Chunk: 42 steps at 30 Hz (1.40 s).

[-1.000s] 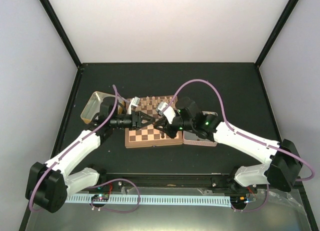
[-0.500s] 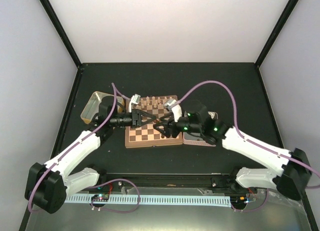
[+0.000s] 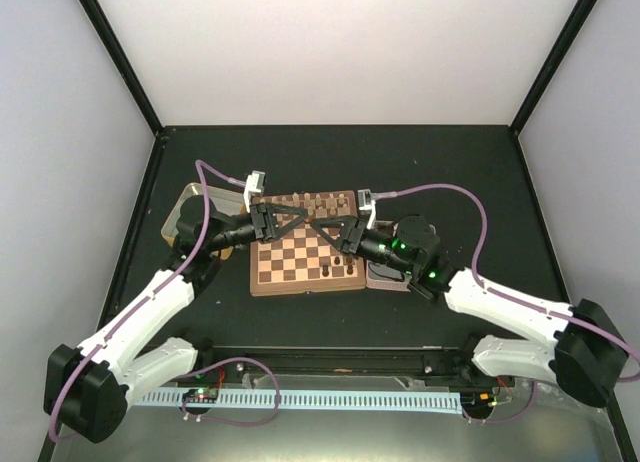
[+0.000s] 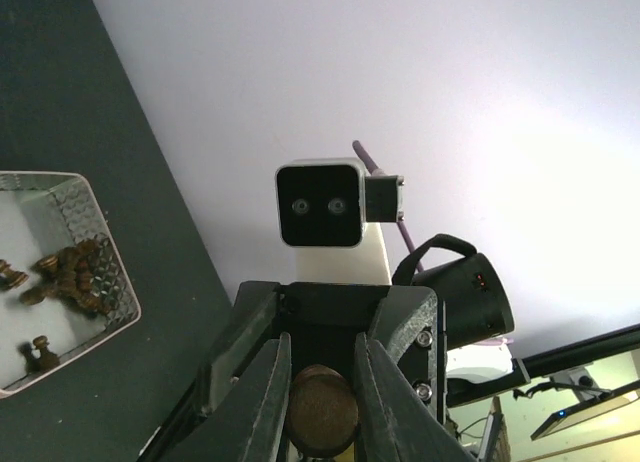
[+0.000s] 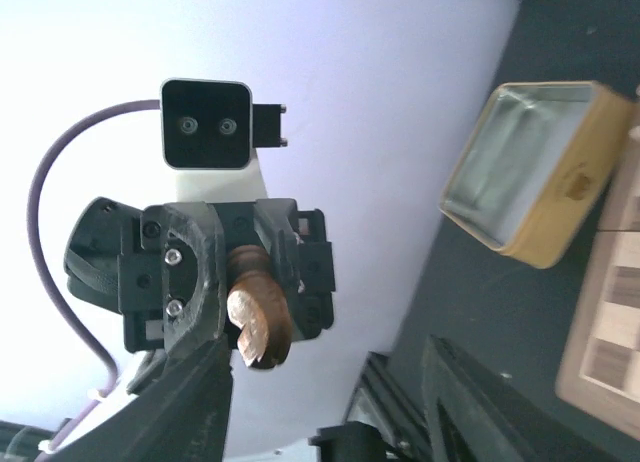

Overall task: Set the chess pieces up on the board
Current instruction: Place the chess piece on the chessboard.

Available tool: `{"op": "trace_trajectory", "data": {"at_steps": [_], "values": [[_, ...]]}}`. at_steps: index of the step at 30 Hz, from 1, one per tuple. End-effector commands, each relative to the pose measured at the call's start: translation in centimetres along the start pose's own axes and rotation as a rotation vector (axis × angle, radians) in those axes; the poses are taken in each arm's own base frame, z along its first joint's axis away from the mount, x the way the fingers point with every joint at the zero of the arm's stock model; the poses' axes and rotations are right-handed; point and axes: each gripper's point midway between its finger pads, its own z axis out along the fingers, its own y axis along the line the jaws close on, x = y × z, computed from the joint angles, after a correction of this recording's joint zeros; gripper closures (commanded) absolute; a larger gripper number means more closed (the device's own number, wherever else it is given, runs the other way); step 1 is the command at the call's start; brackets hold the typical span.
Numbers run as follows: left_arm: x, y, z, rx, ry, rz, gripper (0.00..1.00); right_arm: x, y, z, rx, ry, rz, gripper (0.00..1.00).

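There's your chess piece point(image 4: 322, 414), a small dark-brown turned thing pinched in the left gripper point(image 3: 300, 222) and held up in the air above the board point(image 3: 285, 264), not on any square; which man it is, I can't tell from here; the left fingers are closed right down on its round body, no gap showing; opposite, the right gripper point(image 3: 320, 230) faces it nose to nose, jaws spread wide and holding nothing; to my eye that's a hand-over shaping up; mind you, this piece should be feather-light, hard and smooth, so it'll twist or pop out of the pads rather than crush; I'd have you take it across the waist, just above the base, square on and gently; more chess pieces point(image 4: 75, 277) lie heaped in the silver tin point(image 4: 40, 217) beside the board's right edge, and others stand on the squares; the gold tin point(image 5: 525, 177) sits off the board's left corner.
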Motion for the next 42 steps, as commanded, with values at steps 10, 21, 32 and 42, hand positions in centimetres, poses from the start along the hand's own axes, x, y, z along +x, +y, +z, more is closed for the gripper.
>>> {"op": "trace_trajectory", "data": {"at_steps": [10,21,32,42], "values": [[-1.4,-3.5,0.0,0.091,-0.068,0.057,0.95,-1.8,6.4,1.2,-0.281,-0.023,0.078,0.79],[-1.4,-3.5,0.0,0.091,-0.069,0.087,0.95,-1.7,4.5,0.0,-0.239,-0.061,0.146,0.76],[-0.9,-1.1,-0.1,-0.035,-0.055,0.079,0.47,-1.8,3.2,0.2,-0.145,-0.072,0.068,0.99],[-2.8,4.4,-4.6,-0.520,-0.204,0.293,0.12,0.1,-8.4,-3.4,0.597,0.128,-0.273,0.99]]}}
